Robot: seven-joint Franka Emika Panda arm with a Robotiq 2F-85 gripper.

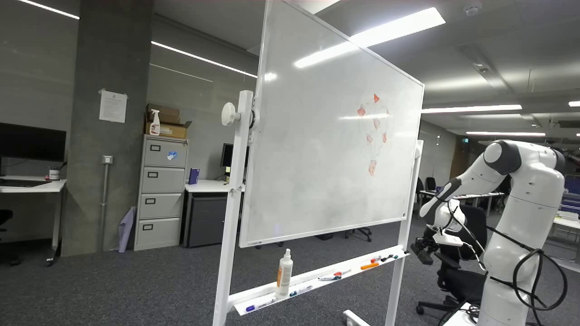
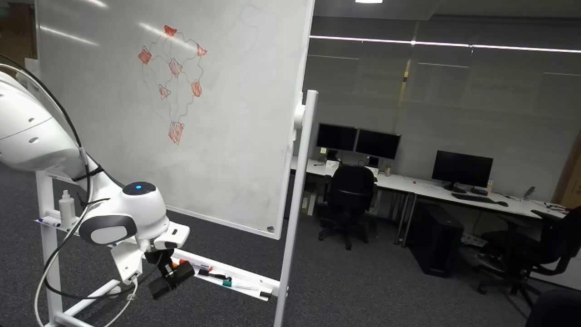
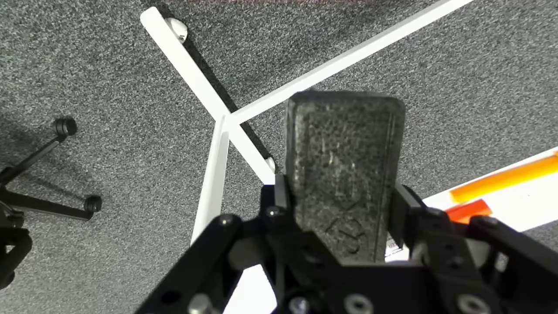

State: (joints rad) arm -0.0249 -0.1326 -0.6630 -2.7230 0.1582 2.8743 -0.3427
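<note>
"Okay, wrist view: what's the black metal two-finger gripper (image 3: 340, 198) got?"

"Clamped on a dark rectangular block (image 3: 344, 152), scuffed, material hard to tell. Sits between the jaws, long sides gripped, long axis running up the picture, far end sticking out past them."

"Around it?"

"Narrow white marker tray (image 3: 523, 200) at lower right, orange rod-shaped marker (image 3: 501, 179) on it. Block looks apart from both."

"Exterior?"

"In an exterior view, block (image 1: 424, 256) hangs low under the white jointed robot arm (image 1: 534, 199), just beside the tray's end, picture right. Glossy white-framed whiteboard (image 1: 312, 158) stands up-left of it. Long axis too small to call there."

"Next?"

"In an exterior view, block (image 2: 183, 272) slants lower left to upper right, crosswise to the gripper. Near the tray in the picture; no contact shows."

"Nearer arm?"

"Only one arm, and the block's in its grip, straight ahead of the wrist, no sideways offset."
</note>
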